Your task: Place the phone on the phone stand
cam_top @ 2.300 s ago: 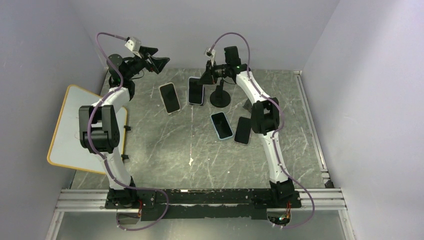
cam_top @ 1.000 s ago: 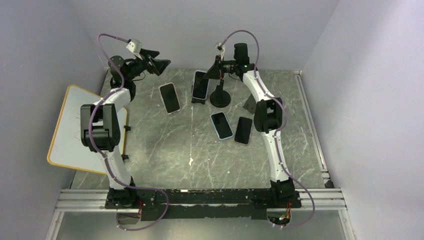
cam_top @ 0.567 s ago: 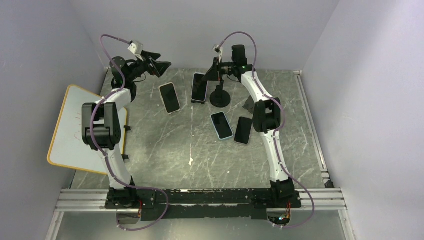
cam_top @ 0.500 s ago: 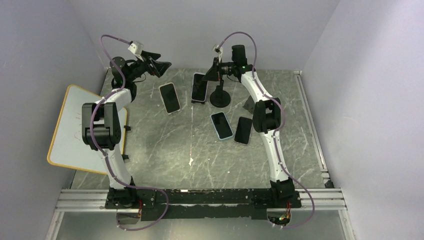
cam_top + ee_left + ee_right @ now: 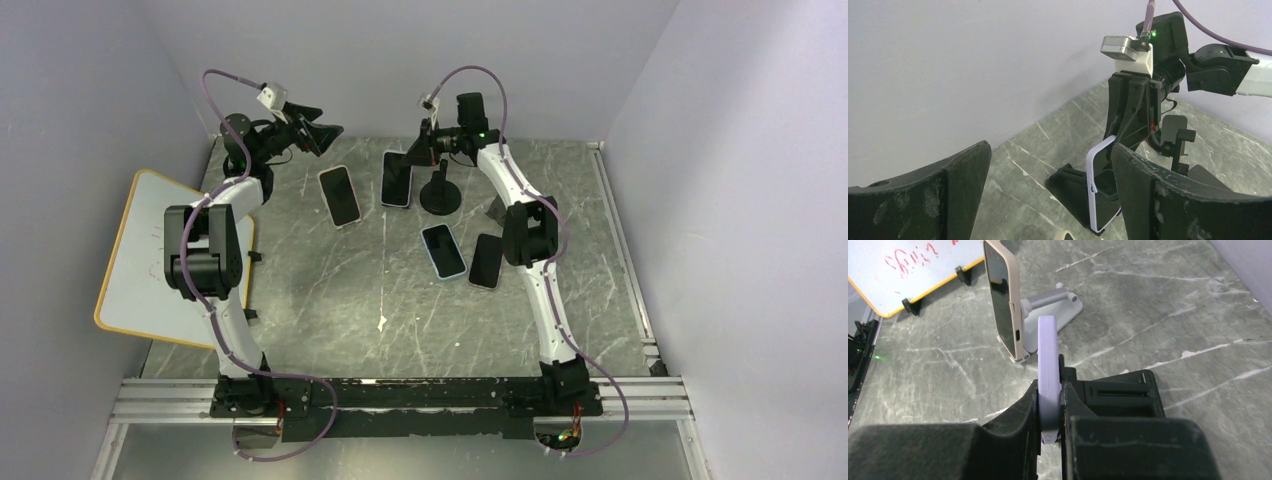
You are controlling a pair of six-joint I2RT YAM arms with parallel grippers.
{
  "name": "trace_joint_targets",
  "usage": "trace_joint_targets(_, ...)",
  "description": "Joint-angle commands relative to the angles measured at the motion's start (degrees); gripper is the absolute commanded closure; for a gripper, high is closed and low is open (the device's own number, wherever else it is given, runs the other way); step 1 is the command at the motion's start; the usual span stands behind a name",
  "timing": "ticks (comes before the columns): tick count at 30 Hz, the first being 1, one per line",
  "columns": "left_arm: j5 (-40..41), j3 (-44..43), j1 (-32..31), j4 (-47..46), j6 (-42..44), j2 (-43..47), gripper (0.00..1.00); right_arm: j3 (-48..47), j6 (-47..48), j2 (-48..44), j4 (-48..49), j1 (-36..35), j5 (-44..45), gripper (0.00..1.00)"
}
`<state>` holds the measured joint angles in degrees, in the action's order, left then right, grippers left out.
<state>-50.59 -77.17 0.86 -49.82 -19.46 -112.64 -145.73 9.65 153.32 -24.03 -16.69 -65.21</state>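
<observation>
- Right gripper [image 5: 1050,407] pinches the phone [image 5: 1048,355]; let go off-centre, it can tip off the black stand [image 5: 1118,390] just beneath the gripper.
- Left gripper [image 5: 1048,167], spread wide, cannot steady it.

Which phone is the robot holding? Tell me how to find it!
Start at the far end of the grey table, where the right claw reaches. The phone squeezed in that claw is the one. It has a pale purple case and is held up on end, while the blue phone and the black phone lie flat with nothing touching them.
</observation>
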Motion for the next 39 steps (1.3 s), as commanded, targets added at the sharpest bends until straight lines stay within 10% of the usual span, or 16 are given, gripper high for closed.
trace_joint_targets(1,-1.35,-0.67,-0.07,-1.13,0.70,-1.24,0.06,-0.76,4.27,3.54,-1.75,-0.64,4.67,1.00)
trace_joint_targets(9,-1.65,-0.53,0.26,-1.65,0.19,-1.65,0.06,-0.17,5.80,2.93,-2.89,-0.63,8.33,0.86)
trace_joint_targets(16,-2.21,-0.49,0.27,-2.41,-0.49,-1.75,0.06,-0.26,6.60,1.65,-3.93,-0.56,10.79,0.24)
trace_joint_targets(39,-0.79,1.30,-0.20,-0.63,1.23,2.82,0.06,5.34,-0.45,-15.63,3.98,7.18,15.39,0.00)
